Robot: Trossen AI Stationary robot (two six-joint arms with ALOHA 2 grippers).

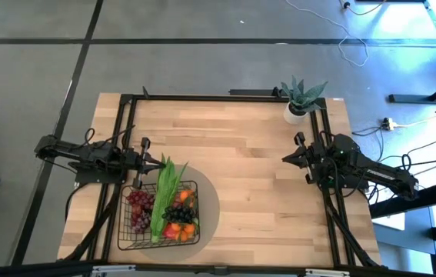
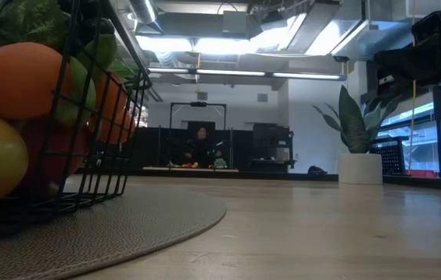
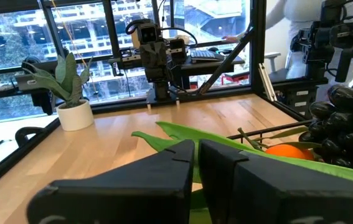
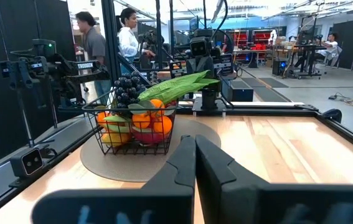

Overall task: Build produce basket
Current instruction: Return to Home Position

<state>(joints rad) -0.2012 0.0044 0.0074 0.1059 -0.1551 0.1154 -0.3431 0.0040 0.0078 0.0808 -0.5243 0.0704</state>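
The black wire basket [image 1: 128, 231] [image 4: 95, 112] stands on a round grey mat near the table's near-left corner. It holds a long green bunch [image 1: 168, 191] [image 3: 182, 134] [image 4: 177, 84] that sticks out over its far rim. With it are red grapes [image 1: 139, 206], dark grapes [image 1: 181, 212] [image 3: 344, 124], tangerines [image 1: 184, 196] [image 4: 142, 120] and a red-orange fruit [image 1: 173, 229]. My left gripper [image 1: 161, 162] [image 3: 196, 158] is shut and sits just beyond the basket's far rim, by the bunch's tip. My right gripper [image 1: 285, 158] [image 4: 195, 152], also shut, waits near the table's right edge, pointing at the basket.
The round grey mat [image 1: 211, 206] [image 2: 134, 225] lies under the basket. A spiky green plant in a white pot [image 1: 301, 101] [image 2: 358, 148] [image 3: 70, 106] stands at the far right corner. Black frame rails [image 1: 202, 97] border the table. Bare wood lies between the arms. People [image 4: 93, 38] stand in the room beyond.
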